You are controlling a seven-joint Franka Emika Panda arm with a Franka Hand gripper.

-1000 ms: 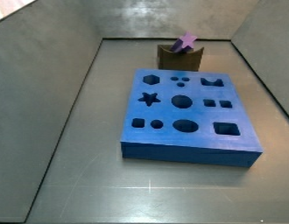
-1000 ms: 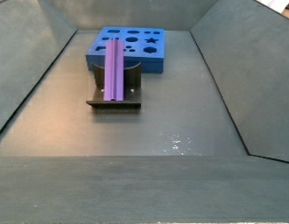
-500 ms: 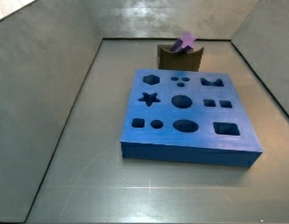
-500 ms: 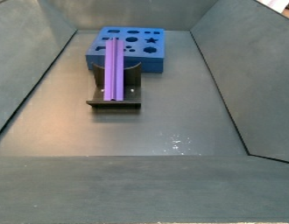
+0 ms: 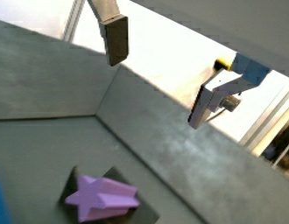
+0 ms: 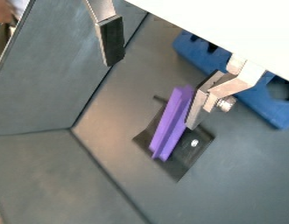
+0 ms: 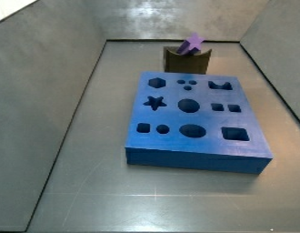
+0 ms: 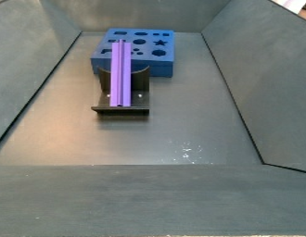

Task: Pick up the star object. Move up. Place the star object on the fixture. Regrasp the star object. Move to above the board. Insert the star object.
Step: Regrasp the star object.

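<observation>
Grey floor lies far beneath your pincer, which hangs spread and empty. Below it the star object leans on the fixture, beside the board. For the regrasp, descend centred over the prism, fingers straddling its flanks.

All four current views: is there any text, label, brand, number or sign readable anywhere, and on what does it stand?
None: no readable text in any view.
The board has only cut-out shapes, no lettering.
The star object, resting on the fixture, is plain.
The gripper, open and empty high above them, shows no marking.
</observation>
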